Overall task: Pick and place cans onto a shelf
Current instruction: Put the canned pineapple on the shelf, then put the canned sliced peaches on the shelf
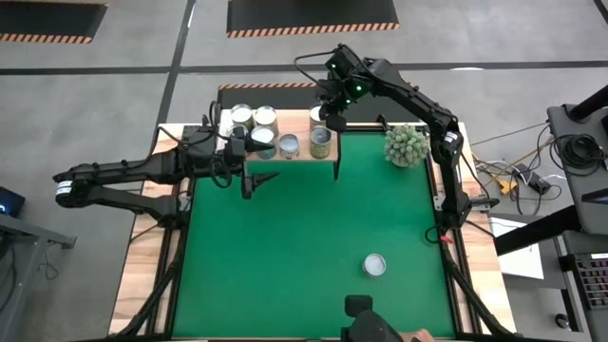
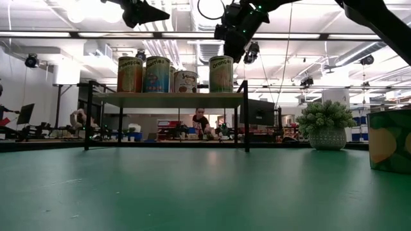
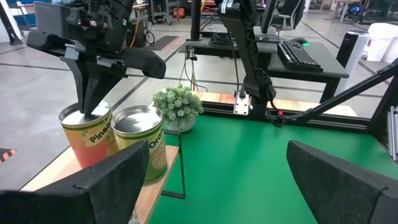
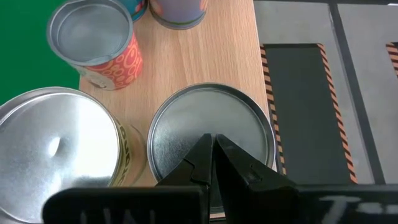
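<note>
Silver-topped, paper-labelled metal cans (image 1: 258, 131) are crowding the light-wood shelf (image 1: 302, 152) on thin black legs. Right gripper (image 4: 213, 146), jaws pressed together, is hovering over one can's lid. Left gripper (image 1: 249, 179), jaws spread, is waiting beside the shelf. A fuzzy green ball plant (image 1: 407, 145) is sitting nearby; one lone can (image 1: 374, 265) is standing well apart on the desk (image 1: 304, 237).

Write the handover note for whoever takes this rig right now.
Right gripper: shut, tips over the lid of a can at the shelf's right end, holding nothing.
Left gripper: open, empty, at the shelf's front left.
Done: seven cans visible on the shelf.
Left: one can on the green mat, front right. Pale-green ball plant stays.
</note>
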